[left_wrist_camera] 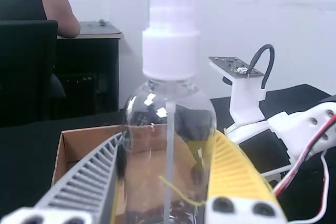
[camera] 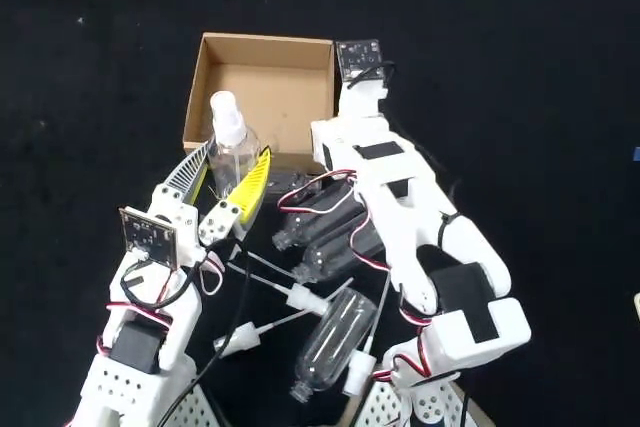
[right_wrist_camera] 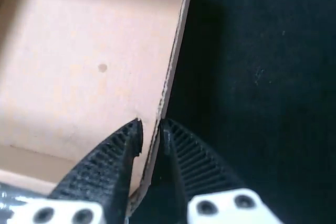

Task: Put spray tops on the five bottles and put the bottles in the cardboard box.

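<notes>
The left claw [camera: 236, 154] pinches an upright clear plastic bottle with a white spray top [camera: 231, 142] at the lower-left corner of the brown cardboard box [camera: 268, 40]. The right claw [right_wrist_camera: 151, 127] clamps the box's right wall. Capless bottles [camera: 335, 340] and loose spray tops [camera: 303, 297] lie lower centre, partly under the right arm [camera: 400, 207].

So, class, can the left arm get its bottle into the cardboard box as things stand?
Probably yes: the left gripper holds the bottle upright at the near wall of the box, and the right gripper pinches only a side wall.
</notes>
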You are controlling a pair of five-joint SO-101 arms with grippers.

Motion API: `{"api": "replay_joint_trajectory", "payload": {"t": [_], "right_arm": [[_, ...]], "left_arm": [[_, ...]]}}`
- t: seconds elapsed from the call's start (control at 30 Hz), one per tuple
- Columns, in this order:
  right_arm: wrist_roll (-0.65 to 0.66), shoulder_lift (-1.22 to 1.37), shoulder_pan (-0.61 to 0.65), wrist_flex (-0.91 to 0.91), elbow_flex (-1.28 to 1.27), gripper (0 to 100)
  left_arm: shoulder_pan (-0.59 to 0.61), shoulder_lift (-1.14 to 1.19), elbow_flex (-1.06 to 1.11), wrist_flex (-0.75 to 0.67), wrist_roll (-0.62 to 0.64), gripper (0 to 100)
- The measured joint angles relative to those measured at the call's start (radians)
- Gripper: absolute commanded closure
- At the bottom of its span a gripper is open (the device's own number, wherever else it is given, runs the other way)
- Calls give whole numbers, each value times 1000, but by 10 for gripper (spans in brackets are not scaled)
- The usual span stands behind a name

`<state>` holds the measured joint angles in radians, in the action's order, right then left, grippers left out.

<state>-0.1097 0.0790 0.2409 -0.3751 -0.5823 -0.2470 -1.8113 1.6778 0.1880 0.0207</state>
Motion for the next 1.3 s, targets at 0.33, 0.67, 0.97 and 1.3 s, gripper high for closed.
{"api": "replay_joint_trajectory", "payload": {"t": [0.33,0.67,0.97,1.3], "right_arm": [[0,0,0,-204,87,823],[0,146,26,-212,167,940],[57,153,-71,-336,233,988],[400,153,-100,-379,261,988]], "left_arm": [[0,0,0,0,0,866],[0,0,0,0,0,866],[0,0,0,0,0,866],[0,0,0,0,0,866]]}}
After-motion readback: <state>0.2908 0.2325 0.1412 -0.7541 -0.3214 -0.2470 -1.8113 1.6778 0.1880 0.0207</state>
